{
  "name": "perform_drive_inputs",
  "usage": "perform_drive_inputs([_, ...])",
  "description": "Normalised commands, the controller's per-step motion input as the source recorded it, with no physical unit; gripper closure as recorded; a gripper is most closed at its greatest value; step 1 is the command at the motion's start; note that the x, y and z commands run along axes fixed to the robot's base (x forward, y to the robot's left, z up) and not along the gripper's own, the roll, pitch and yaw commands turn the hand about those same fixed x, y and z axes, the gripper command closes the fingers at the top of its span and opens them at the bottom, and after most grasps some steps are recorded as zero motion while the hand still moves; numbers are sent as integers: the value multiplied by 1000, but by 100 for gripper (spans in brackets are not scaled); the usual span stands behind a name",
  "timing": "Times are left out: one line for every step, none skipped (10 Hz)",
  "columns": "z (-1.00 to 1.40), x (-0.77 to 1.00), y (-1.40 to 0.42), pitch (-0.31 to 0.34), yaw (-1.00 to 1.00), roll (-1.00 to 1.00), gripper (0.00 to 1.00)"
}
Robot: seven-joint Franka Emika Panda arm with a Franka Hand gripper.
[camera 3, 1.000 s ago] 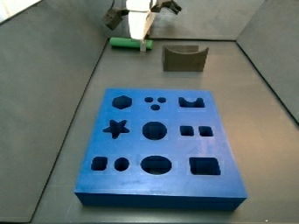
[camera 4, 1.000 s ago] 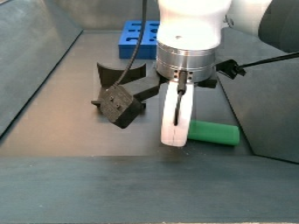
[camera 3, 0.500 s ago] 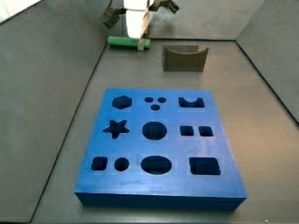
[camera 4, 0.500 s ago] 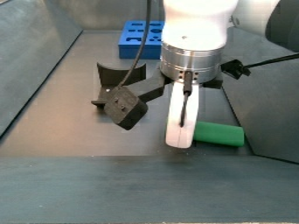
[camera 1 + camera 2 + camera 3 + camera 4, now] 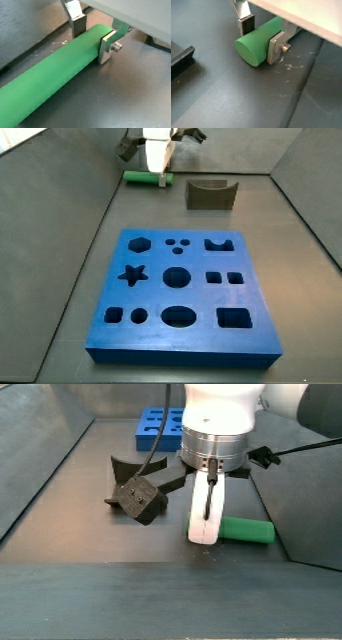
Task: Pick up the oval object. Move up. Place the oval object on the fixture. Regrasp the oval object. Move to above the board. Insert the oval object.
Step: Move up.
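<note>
Gripper: gripper (image 5: 93, 31) down at floor level in the far corner of the bin, straddling the oval object (image 5: 53, 82) near 1 of its ends.
Fingers: 2 silver plates, 1 on each side of the peg. In a wrist view 1 finger (image 5: 278, 46) looks flush against the green; the other is against the opposite side. They are clamped on the peg, not merely close.
Oval object: lying flat on the dark floor, partly hidden behind the fingers in a side view (image 5: 247, 531).
Fixture: fixture (image 5: 210, 194) just beside the gripper, notch empty.
Board: board (image 5: 185, 343) well apart, nearer the camera, all holes vacant.
Stage (judged): the first pick, lift not begun.
Risk 1: grip sits close to the peg's end, so the long free part may droop or pivot on lifting.
Risk 2: smooth rounded plastic could slip between flat pads if squeezed lightly.
Risk 3: a tilted peg would seat badly in the notch.
</note>
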Motion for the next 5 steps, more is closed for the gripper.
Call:
perform_drive_inputs([833, 0, 0, 0, 0, 0, 100])
perform_drive_inputs([813, 4, 5, -8, -22, 9, 100])
perform_drive_inputs([636, -18, -1, 11, -35, 39, 100])
perform_drive_inputs([507, -21, -2, 36, -35, 53, 100])
perform_drive_inputs([374, -19, -2, 66, -32, 64, 100])
